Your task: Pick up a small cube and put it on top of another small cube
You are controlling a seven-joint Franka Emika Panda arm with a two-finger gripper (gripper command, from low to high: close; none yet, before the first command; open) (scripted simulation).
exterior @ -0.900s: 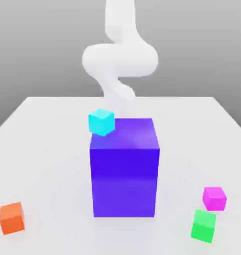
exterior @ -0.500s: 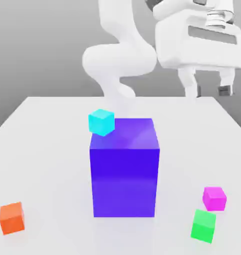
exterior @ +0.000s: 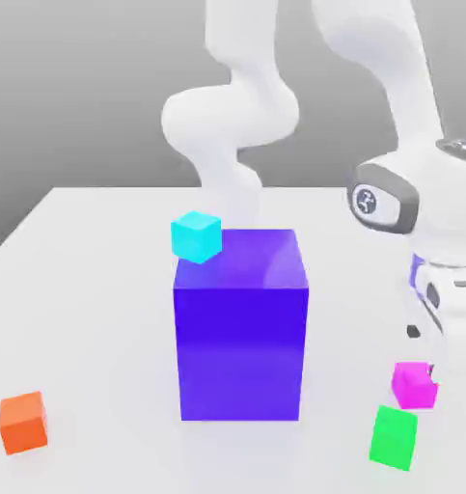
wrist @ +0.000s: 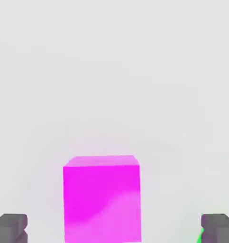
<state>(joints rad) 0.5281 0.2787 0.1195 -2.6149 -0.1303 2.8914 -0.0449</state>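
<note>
A magenta small cube (exterior: 411, 386) rests on the white table (exterior: 92, 289) at the exterior view's right. My gripper (exterior: 421, 353) has come down right above it. In the hand view the magenta cube (wrist: 102, 199) lies between my two dark fingertips (wrist: 10, 227), which stand wide apart and clear of its sides, so the gripper (wrist: 114, 230) is open. A green small cube (exterior: 395, 437) sits just in front of the magenta one. A cyan small cube (exterior: 197, 236) sits on top of the big block's upper left corner. An orange small cube (exterior: 23, 422) lies at the front left.
A tall blue-violet block (exterior: 240, 333) stands in the middle of the table, to the left of my hand in the exterior view. The white arm (exterior: 232, 116) curves up behind it.
My hand has dropped from high at the upper right down onto the magenta cube. All cubes stay where they were.
</note>
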